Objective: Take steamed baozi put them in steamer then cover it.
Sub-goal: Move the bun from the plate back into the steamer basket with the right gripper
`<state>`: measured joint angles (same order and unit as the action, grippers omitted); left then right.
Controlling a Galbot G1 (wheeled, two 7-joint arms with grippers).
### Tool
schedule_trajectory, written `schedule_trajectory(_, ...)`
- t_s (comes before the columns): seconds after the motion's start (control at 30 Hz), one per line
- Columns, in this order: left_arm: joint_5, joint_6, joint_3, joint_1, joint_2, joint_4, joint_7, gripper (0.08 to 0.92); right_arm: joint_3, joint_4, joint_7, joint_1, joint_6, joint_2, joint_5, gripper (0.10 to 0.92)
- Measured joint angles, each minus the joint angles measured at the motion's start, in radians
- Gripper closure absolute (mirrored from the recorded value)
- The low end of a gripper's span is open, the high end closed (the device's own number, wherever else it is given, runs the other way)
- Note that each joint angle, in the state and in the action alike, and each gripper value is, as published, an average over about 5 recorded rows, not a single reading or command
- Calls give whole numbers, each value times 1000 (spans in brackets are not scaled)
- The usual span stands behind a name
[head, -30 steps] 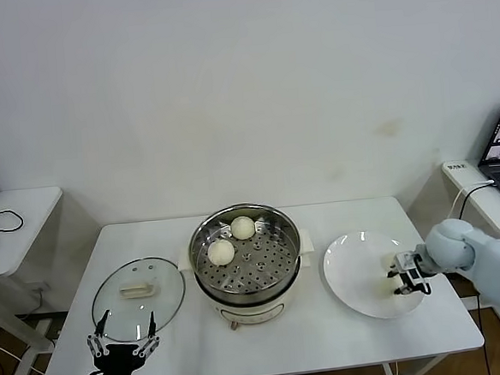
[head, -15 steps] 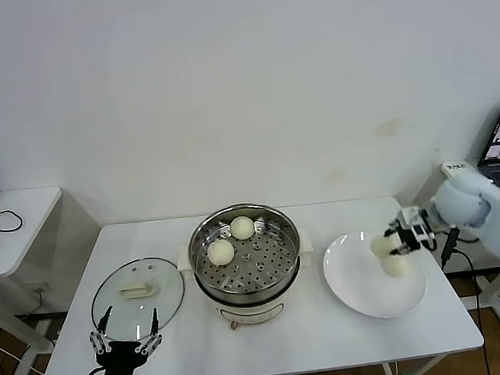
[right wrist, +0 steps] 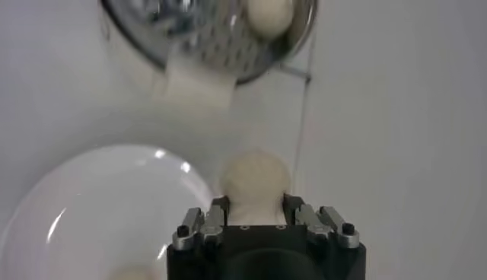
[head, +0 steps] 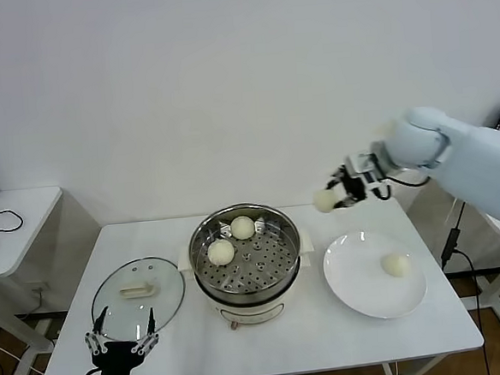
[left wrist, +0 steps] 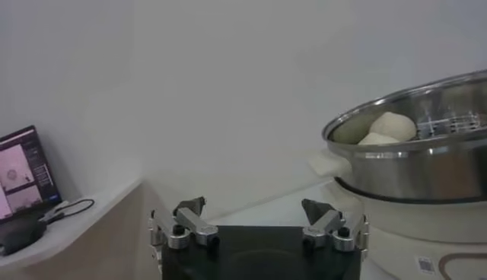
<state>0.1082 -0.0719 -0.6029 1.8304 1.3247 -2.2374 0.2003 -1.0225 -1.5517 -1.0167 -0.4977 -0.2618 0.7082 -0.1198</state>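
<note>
Baozi point(head: 326, 201) now rides pinched in my right gripper point(head: 343, 191), lifted off the plate point(head: 361, 296) toward the steamer point(head: 245, 244); one bun point(head: 396, 265) remains, left gripper point(head: 122, 347) spread idle.

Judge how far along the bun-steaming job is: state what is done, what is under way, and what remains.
Done: two baozi sit in the steamer. Under way: the right gripper is shut on a third bun, raised between plate and steamer. Left: one bun on the plate, then the glass lid, lying on the table by the open, idle left gripper.
</note>
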Motion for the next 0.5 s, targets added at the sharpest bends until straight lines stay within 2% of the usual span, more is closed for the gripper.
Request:
schedule_trajectory(0.27, -1, 0, -12, 3, 14, -14, 2, 177, -89, -32, 16, -40, 35, 124, -31, 558)
schedule_trajectory(0.5, -2, 1, -16, 3, 29, -20, 5, 177, -161, -34, 47, -25, 125, 221, 16, 558)
